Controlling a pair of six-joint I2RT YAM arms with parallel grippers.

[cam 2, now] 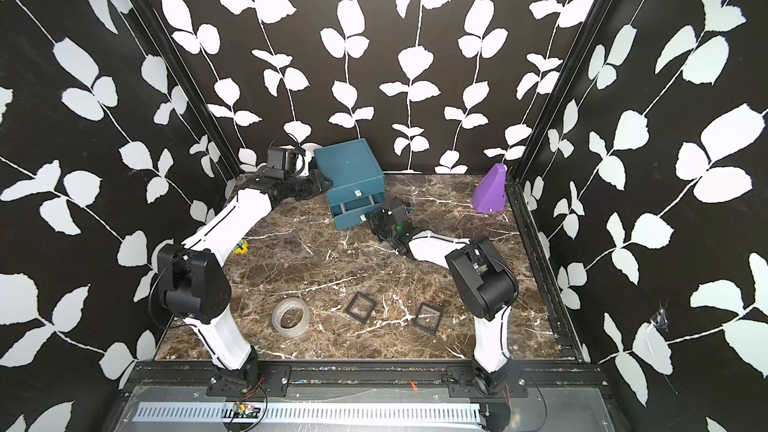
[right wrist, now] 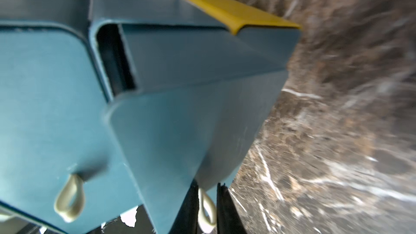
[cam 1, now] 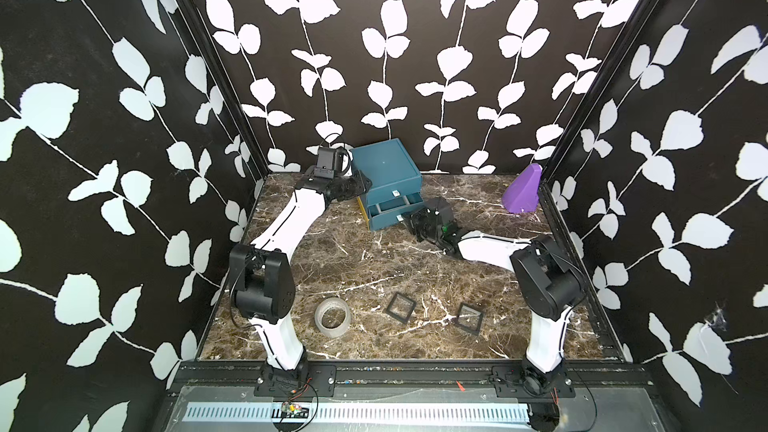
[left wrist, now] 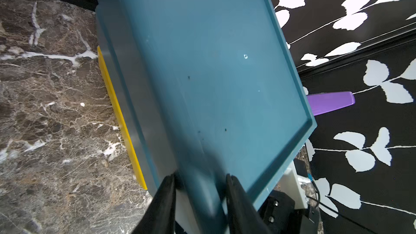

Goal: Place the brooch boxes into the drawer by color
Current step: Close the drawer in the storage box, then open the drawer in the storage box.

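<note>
The teal drawer (cam 1: 384, 166) (cam 2: 349, 168) stands at the back of the table. One lower drawer is pulled partly out, and what lies inside it I cannot tell. My right gripper (cam 1: 405, 220) (right wrist: 207, 187) is shut on that drawer's white pull tab (right wrist: 206, 208). My left gripper (cam 1: 354, 179) (left wrist: 202, 176) is at the chest's near left corner, and its fingers (left wrist: 166, 199) are closed on the teal edge. Two black brooch boxes (cam 1: 401, 306) (cam 1: 470, 317) lie flat near the front, apart from both grippers.
A clear tape roll (cam 1: 333, 317) sits front left beside the left arm's base. A purple wedge (cam 1: 522, 193) stands at the back right corner. In a top view a small yellow thing (cam 2: 240, 247) lies by the left arm. Patterned walls close in three sides.
</note>
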